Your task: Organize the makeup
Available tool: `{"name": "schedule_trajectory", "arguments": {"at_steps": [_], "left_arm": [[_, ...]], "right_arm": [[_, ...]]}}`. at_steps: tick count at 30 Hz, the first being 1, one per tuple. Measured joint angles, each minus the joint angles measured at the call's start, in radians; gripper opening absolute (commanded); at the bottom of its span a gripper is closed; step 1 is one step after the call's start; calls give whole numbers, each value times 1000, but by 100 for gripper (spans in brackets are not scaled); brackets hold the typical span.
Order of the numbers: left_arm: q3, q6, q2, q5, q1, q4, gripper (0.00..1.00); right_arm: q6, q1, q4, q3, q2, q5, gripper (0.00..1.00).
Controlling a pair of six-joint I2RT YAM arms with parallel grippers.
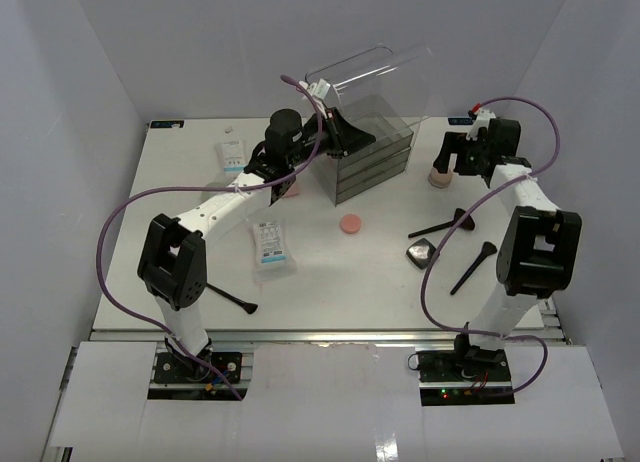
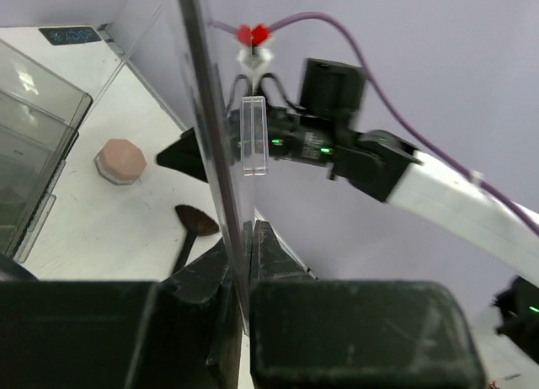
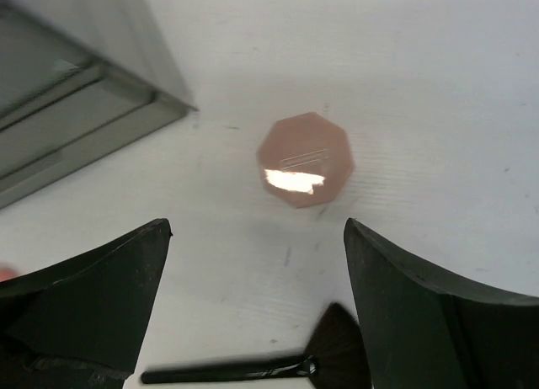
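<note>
Pinching the clear lid (image 1: pixel 372 74), left fingers (image 2: pixel 268 258) clenched; right fingers (image 3: pixel 421 296) spread above beige compact (image 3: pixel 305 159); sachet (image 1: pixel 271 244) print illegible.

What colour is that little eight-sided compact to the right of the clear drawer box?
The compact is a dusty pinkish beige, seen best in the right wrist view.

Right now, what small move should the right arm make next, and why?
Probably lower the right gripper around the beige octagonal compact and close. Its jaws stand open just above the compact, which lies free and untouched, while the left gripper pinches the clear lid and holds it raised.
</note>
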Motion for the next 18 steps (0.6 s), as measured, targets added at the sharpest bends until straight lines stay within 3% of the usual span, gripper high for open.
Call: {"name": "schedule_trajectory", "arguments": {"at_steps": [6,18], "left_arm": [[21,-46,0,34,17,2,9],[21,-83,0,74,36,15,9]], "right_arm": [[-68,14,-77,123,194,127,90],[-106,41,-116,275,320,185,90]]}}
